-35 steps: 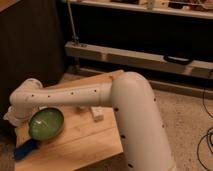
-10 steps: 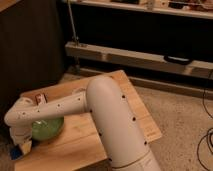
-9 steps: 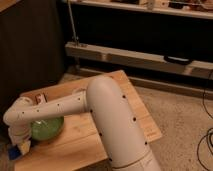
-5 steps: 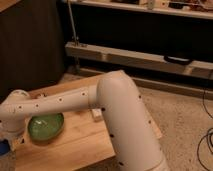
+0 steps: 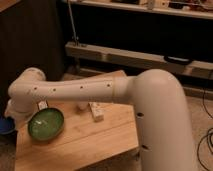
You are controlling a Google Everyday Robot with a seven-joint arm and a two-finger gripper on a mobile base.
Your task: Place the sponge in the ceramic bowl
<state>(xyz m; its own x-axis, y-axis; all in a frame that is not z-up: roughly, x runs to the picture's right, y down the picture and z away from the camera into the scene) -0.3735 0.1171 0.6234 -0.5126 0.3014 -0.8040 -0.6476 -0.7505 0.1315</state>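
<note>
— One sponge [image 5: 5, 126] is seen at the left edge, just left of the bowl [image 5: 46, 124], not in it.
— Why there?
— It seems to be clenched in the gripper [image 5: 12, 118], held off the table [image 5: 95, 137], presumably for carrying over the bowl.

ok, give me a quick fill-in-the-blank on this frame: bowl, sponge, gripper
The ceramic bowl on the wooden table is ___ in colour.
The blue sponge is at the picture's ___ edge, outside the bowl.
The gripper, beside the bowl at that edge, is shut on the ___.
Missing: green; left; sponge.
</note>
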